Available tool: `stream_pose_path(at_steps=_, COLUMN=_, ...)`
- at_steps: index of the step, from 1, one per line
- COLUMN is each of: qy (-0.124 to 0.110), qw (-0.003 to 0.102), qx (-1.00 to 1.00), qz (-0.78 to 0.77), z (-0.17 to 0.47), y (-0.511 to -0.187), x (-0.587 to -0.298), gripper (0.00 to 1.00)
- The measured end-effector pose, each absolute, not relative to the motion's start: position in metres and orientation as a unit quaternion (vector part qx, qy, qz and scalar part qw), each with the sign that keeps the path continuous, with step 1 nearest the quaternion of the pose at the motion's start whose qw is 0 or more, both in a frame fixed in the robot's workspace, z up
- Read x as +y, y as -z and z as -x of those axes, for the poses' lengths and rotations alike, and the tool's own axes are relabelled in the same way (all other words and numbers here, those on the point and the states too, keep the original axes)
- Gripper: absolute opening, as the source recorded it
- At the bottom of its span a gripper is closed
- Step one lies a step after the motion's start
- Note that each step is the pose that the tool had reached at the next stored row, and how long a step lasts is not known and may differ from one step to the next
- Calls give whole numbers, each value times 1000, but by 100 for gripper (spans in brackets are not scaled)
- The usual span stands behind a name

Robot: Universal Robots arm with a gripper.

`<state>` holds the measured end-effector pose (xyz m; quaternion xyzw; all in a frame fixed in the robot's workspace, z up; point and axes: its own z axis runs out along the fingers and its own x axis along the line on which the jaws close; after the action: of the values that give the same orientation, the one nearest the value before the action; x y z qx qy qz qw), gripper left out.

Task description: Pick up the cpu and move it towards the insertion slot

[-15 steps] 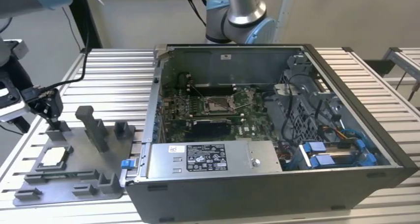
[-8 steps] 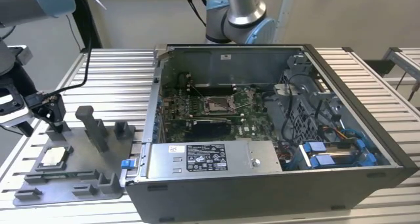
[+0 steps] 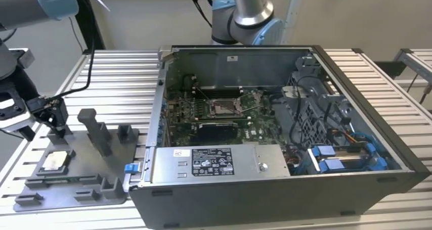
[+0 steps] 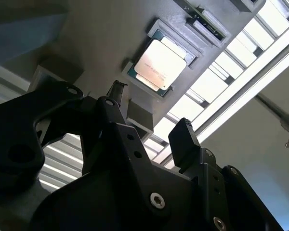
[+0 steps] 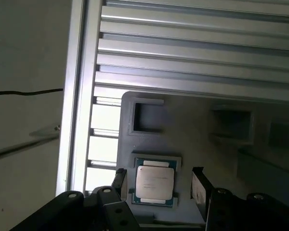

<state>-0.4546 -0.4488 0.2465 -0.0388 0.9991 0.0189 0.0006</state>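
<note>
While the cpu (image 5: pixel 155 182) sits in the grey tray (image 5: pixel 202 154) near upright posts (image 3: pixel 94 129), the fingers (image 5: pixel 198 185) hang apart over it.

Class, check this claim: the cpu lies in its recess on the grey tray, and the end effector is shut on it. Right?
No. The first wrist view shows the end effector open, its fingers apart with gaps to the cpu on both sides. The cpu does lie in its recess on the grey tray.
</note>
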Motion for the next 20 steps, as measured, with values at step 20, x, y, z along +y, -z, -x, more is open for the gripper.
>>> stream_pose_path(at_steps=20, qy=-19, qw=1, qx=1000, qz=14, z=455, y=-217, x=-461, gripper=100)
